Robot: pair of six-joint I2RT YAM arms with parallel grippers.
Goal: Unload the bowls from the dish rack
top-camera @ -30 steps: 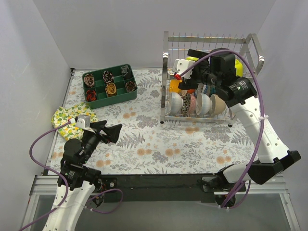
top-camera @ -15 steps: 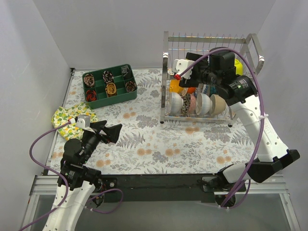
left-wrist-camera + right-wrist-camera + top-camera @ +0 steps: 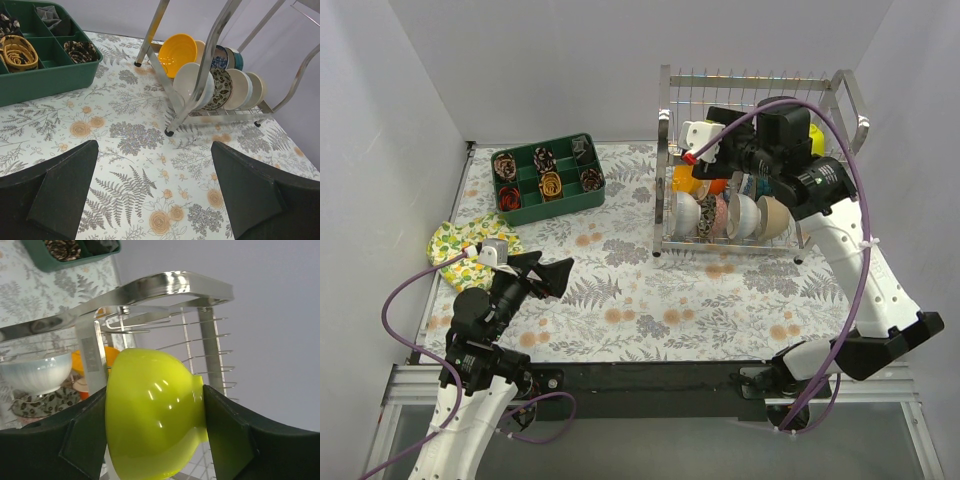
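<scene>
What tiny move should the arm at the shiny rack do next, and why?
Probably lift the round lime-green bowl up a little. The right gripper looks shut on it, a finger on each side, and bars of the chrome wire dish rack stand close by, so clear them first.

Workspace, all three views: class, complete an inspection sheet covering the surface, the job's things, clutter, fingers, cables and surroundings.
Surface: floral-print table cover, lying flat.
Job's things: chrome dish rack at back right; bowls standing on edge in its lower tier; lime-green bowl held in the right gripper by the rack's top frame.
Clutter: green compartment tray holding small round items; lemon-print cloth at the left edge.
Fingers: right fingers closed on the lime-green bowl; left fingers open, empty, above the cover.
Cables: purple cable on the right arm and on the left arm, both looping free.
Surroundings: plain pale walls; nothing else seen.
</scene>
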